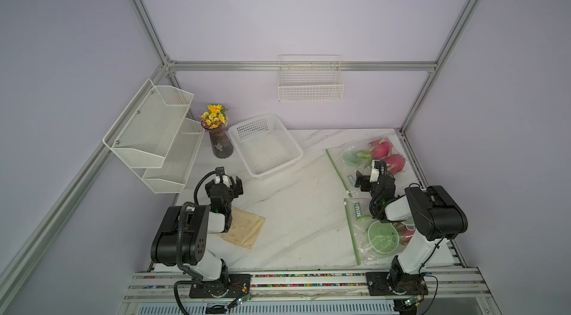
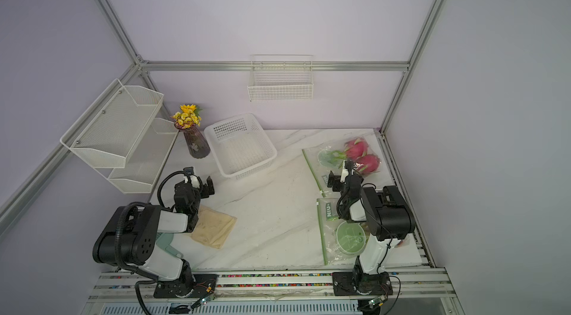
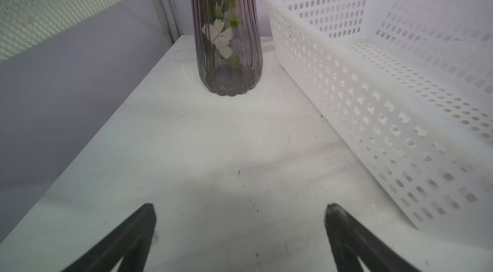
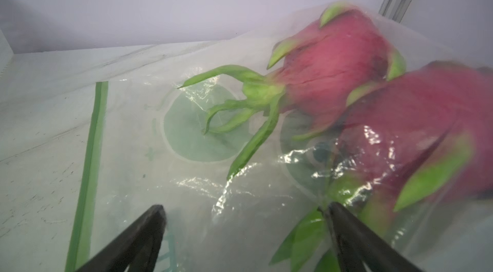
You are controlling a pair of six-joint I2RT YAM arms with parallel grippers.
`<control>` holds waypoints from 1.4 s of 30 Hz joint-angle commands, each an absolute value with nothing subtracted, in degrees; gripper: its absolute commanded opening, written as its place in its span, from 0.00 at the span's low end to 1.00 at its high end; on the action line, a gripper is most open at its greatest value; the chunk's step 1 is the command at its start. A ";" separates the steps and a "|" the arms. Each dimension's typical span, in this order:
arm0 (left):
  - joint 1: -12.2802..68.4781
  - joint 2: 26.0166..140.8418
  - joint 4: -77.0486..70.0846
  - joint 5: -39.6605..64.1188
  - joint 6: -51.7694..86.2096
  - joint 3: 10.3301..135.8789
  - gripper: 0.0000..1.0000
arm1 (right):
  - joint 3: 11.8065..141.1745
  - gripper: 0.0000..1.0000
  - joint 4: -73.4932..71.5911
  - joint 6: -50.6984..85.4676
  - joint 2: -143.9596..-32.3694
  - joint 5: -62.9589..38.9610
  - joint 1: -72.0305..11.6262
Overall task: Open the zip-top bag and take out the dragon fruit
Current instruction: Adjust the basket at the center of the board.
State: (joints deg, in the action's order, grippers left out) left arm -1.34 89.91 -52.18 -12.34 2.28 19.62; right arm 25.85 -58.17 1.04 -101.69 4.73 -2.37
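A white basket [image 1: 251, 128] sits on the worktop [image 1: 296, 205] at 12 o'clock, with a glass vase [image 1: 221, 143] of yellow flowers [image 1: 214, 116] beside it at 11. A tan pouch [image 1: 247, 227] lies at 8 o'clock, partly under the left arm [image 1: 185, 233]. The dragon fruit [image 1: 380, 148] are in a clear zip-top bag [image 1: 349, 156] at 2 o'clock, two side by side. A second bag [image 1: 364, 245] lies at 4 o'clock, and the right arm [image 1: 432, 214] hides much of it. The right fingers [image 4: 133, 241] are spread wide over the far bag, holding nothing. The left fingers [image 3: 128, 238] are wide apart too, over bare worktop, holding nothing. The worktop is white with grey streaks. Pale purple walls [image 1: 293, 20] and silver rails [image 1: 302, 66] stand around it, with white wire shelves [image 1: 154, 131] at 9 o'clock and a wire rack [image 1: 310, 88] on the back wall.
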 commanded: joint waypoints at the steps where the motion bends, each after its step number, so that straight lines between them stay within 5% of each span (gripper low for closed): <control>1: -1.04 89.52 -54.76 -12.29 1.49 20.96 1.00 | 26.78 0.97 -57.63 1.38 -101.95 5.36 -2.18; 16: -0.94 85.06 -55.74 -14.59 2.15 18.54 1.00 | 27.91 0.97 -50.57 2.86 -95.96 6.50 -2.11; 21: 0.83 71.78 -42.43 -24.96 5.34 20.59 1.00 | 31.72 0.97 -38.89 3.17 -86.04 8.98 -2.11; 25: 1.31 65.50 -15.69 -32.02 23.42 30.70 1.00 | 39.44 0.97 -22.74 9.67 -78.85 12.09 -2.11; 31: 1.62 71.77 3.98 -17.01 30.31 45.76 1.00 | 51.71 0.97 -1.63 22.04 -72.82 5.48 -2.11; 38: 2.21 82.75 12.49 -4.74 34.30 56.80 1.00 | 55.14 0.97 3.25 30.24 -72.33 -8.46 -2.50; 42: 3.54 87.70 14.56 -2.52 35.33 60.82 0.89 | 57.90 0.96 8.74 31.26 -75.37 -10.08 -4.61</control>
State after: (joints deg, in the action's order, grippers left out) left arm 2.52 86.41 10.72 -6.59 32.25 57.74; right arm 55.75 1.80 27.55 -73.78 -6.55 -3.27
